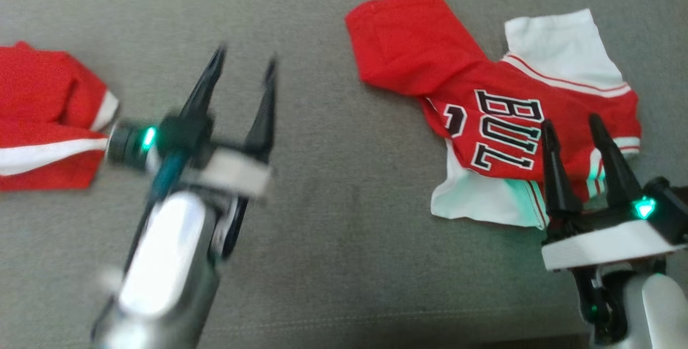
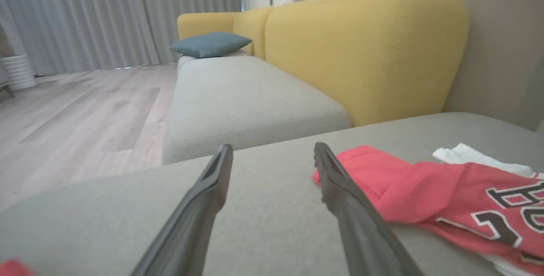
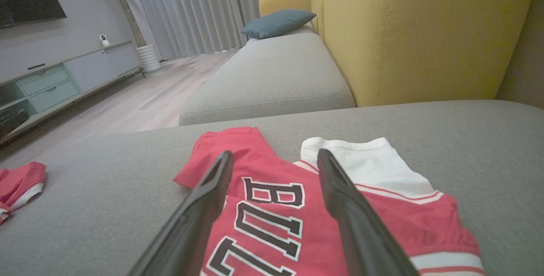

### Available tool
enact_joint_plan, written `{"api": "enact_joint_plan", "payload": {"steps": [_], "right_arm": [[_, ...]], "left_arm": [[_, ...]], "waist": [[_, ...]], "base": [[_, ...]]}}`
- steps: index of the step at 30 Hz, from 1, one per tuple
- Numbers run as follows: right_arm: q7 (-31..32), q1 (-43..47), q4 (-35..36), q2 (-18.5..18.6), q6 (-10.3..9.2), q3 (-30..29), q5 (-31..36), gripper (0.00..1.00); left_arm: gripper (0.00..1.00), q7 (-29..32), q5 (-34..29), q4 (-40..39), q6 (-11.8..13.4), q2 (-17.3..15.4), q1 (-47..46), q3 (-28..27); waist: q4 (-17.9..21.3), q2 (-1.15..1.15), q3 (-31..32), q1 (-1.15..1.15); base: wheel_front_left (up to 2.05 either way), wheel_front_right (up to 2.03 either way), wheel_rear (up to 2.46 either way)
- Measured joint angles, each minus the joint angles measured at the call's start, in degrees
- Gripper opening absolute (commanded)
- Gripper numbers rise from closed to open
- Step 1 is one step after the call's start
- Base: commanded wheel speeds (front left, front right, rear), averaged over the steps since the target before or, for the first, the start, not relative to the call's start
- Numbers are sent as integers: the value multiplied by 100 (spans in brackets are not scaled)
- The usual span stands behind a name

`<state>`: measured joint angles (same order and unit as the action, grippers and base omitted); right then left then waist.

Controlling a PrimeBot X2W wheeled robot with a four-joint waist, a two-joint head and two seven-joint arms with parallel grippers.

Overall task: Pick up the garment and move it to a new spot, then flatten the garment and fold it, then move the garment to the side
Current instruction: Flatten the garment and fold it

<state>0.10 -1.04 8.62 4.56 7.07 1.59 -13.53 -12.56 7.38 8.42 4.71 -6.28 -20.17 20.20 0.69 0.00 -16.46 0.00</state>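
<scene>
Nearest us, the right gripper stands with its jaws moderately apart and empty. Its tips are over the near part of the garment, and we cannot tell whether they touch the cloth. In the right wrist view its two fingers straddle the black lettering. The left gripper, blurred in the head view, is likewise spread and empty, over bare grey sofa seat left of the garment. In the left wrist view the garment's red corner lies just beside its right-hand finger, outside the gap.

The garment, a red and white jersey, lies rumpled on the right part of the seat. Its long axis runs from near right to far left, with a red flap pointing far left and a white panel at the far right. A second red piece lies well apart toward the seat's left side, and we see a broad bare stretch between the two.

Beyond the garment, more bare seat reaches the yellow backrest. Farther off are a blue pillow and, past the far-left edge, the wooden floor.
</scene>
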Motion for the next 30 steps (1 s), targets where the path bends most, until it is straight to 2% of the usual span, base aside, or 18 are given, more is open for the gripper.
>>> {"api": "enact_joint_plan", "payload": {"steps": [5,6,8,13,19,22,23,24,25,30], "right_arm": [[-2,-291,-7,1,0,180,-10,100],[-11,-385,-19,2,0,241,-18,100],[-23,-458,-77,1,0,303,-60,100],[-157,-569,-242,-1,0,417,-160,100],[-222,-730,-480,-22,0,589,-259,100],[-249,-796,-573,-34,0,657,-271,100],[-261,-795,-591,-40,0,656,-287,100],[-263,-793,-614,-40,0,648,-314,100],[-263,-792,-639,-41,0,639,-313,100],[-263,-788,-681,-48,0,564,-313,100]], "left_arm": [[100,577,29,615,-489,159,-1246,358],[100,794,112,1015,-650,226,-1646,447],[100,999,216,1467,-782,285,-2011,519],[100,1360,506,2636,-984,358,-2826,676],[100,1470,873,3884,-1134,400,-3593,710],[100,1807,971,4521,-1162,413,-3863,770],[73,1913,1027,4688,-1179,416,-3916,792],[5,1980,1103,4811,-1183,421,-3946,798],[0,2016,1163,4918,-1183,428,-3989,806],[0,1861,1315,5190,-1221,390,-4178,822]], "waist": [[263,0,-246,0],[390,0,-357,0],[525,0,-468,0],[862,0,-727,0],[1208,0,-943,0],[1357,0,-985,0],[1394,0,-991,0],[1423,0,-991,0],[1441,0,-988,0],[1426,0,-935,0]], "base": [[0,0,0],[0,0,0],[0,0,0],[0,0,0],[0,0,0],[0,0,0],[0,0,0],[0,0,0],[0,0,0],[0,0,0]]}}
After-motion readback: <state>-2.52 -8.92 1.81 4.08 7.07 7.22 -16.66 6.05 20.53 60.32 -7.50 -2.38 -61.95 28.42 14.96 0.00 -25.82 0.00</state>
